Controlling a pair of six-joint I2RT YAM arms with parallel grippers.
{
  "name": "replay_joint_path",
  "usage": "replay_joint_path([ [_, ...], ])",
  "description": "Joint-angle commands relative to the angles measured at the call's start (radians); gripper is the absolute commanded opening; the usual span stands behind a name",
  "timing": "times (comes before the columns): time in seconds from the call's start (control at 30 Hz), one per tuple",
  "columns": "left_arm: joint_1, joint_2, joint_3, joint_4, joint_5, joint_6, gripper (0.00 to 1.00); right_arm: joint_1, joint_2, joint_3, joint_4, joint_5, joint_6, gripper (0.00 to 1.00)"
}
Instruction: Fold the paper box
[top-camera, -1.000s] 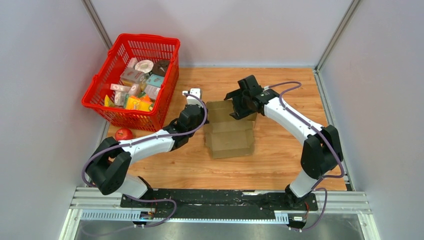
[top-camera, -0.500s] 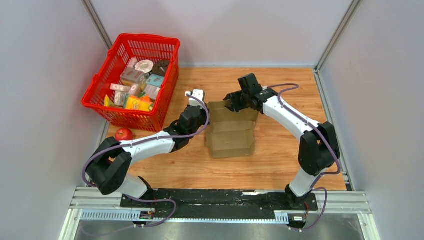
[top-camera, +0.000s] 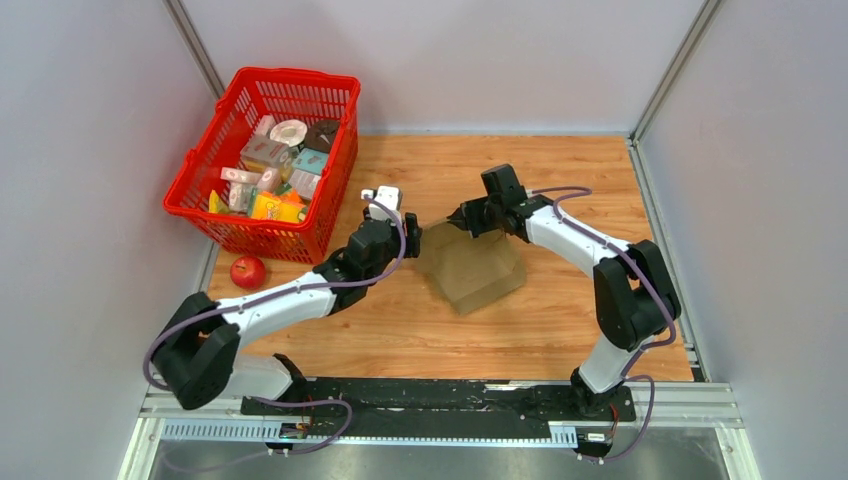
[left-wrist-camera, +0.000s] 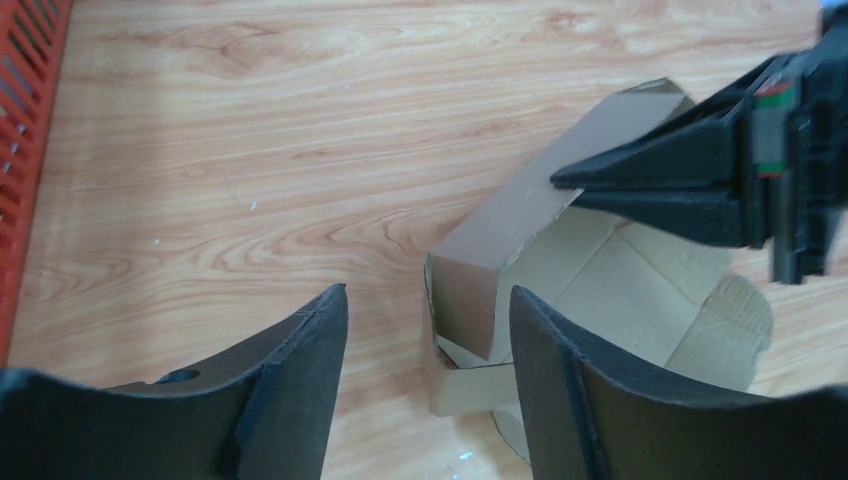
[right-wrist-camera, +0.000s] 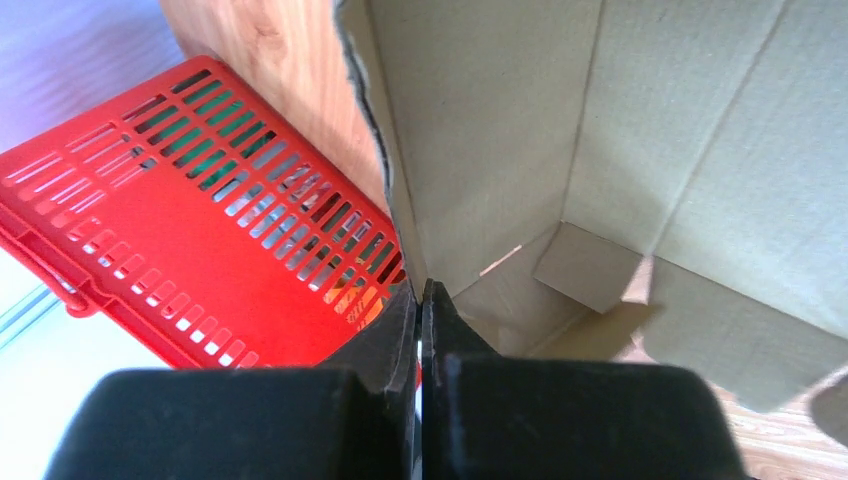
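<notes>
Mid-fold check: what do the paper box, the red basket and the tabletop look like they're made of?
The paper box looks like brown corrugated cardboard, matte and unprinted: fine ribbing and a rough cut edge show. The basket seems red plastic, slightly glossy, moulded in a slotted lattice. The tabletop shows smooth wood grain; solid wood, veneer or laminate cannot be told.

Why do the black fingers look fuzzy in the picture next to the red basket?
Right wrist view: the right gripper is very close to the lens, so it blurs; box and basket look sharper. Top view: everything is evenly lit, but the moving box is blurred.
</notes>
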Motion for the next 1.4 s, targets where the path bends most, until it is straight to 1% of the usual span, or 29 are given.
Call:
replay_joint_path([
  [0.0,-0.004,-0.154,-0.037,-0.103,-0.038,-0.061,0.7,-0.008,-0.034,-0.049,0.107,-0.052,0.006,0.0],
  [0.13,-0.004,-0.185,-0.06,-0.16,-0.021,-0.098,0.71,-0.017,-0.051,-0.083,0.119,-0.061,0.021,0.0],
  [0.17,-0.004,-0.176,-0.054,-0.172,0.025,-0.098,0.71,-0.015,-0.054,-0.089,0.119,-0.053,0.031,0.0],
  [0.3,-0.004,-0.083,0.001,-0.18,0.12,-0.103,0.72,-0.017,-0.062,-0.103,0.134,-0.049,0.058,0.0],
  [0.4,-0.006,-0.015,0.051,-0.212,0.145,-0.119,0.73,-0.017,-0.064,-0.097,0.134,-0.043,0.066,0.0],
  [0.53,-0.017,0.04,0.081,-0.191,0.18,-0.113,0.73,-0.011,-0.071,-0.106,0.13,-0.023,0.081,0.0],
  [0.6,-0.03,0.069,0.105,-0.204,0.148,-0.106,0.73,-0.009,-0.071,-0.103,0.128,-0.017,0.084,0.0],
  [0.63,-0.035,0.08,0.114,-0.216,0.102,-0.104,0.74,-0.006,-0.073,-0.101,0.124,-0.01,0.084,0.0],
  [0.73,-0.044,0.131,0.177,-0.31,0.028,-0.135,0.74,0.003,-0.081,-0.09,0.101,0.013,0.084,0.0],
  [0.83,-0.056,0.128,0.174,-0.28,0.06,-0.133,0.74,0.008,-0.088,-0.083,0.065,0.063,0.083,0.0],
  [0.93,-0.069,0.105,0.153,-0.238,0.08,-0.139,0.75,0.009,-0.088,-0.084,0.062,0.074,0.084,0.0],
  [1.13,-0.075,0.142,0.205,-0.263,0.082,-0.164,0.75,0.025,-0.093,-0.075,0.051,0.095,0.103,0.0],
  [1.2,-0.076,0.143,0.202,-0.269,0.062,-0.165,0.76,0.025,-0.096,-0.073,0.047,0.099,0.098,0.0],
  [1.23,-0.076,0.143,0.203,-0.296,0.024,-0.168,0.76,0.025,-0.099,-0.075,0.045,0.106,0.095,0.0],
  [1.33,-0.075,0.131,0.188,-0.309,-0.018,-0.155,0.69,0.025,-0.11,-0.092,0.048,0.112,0.083,0.0],
  [1.37,-0.075,0.119,0.18,-0.313,-0.024,-0.15,0.63,0.025,-0.11,-0.107,0.048,0.112,0.081,0.0],
])
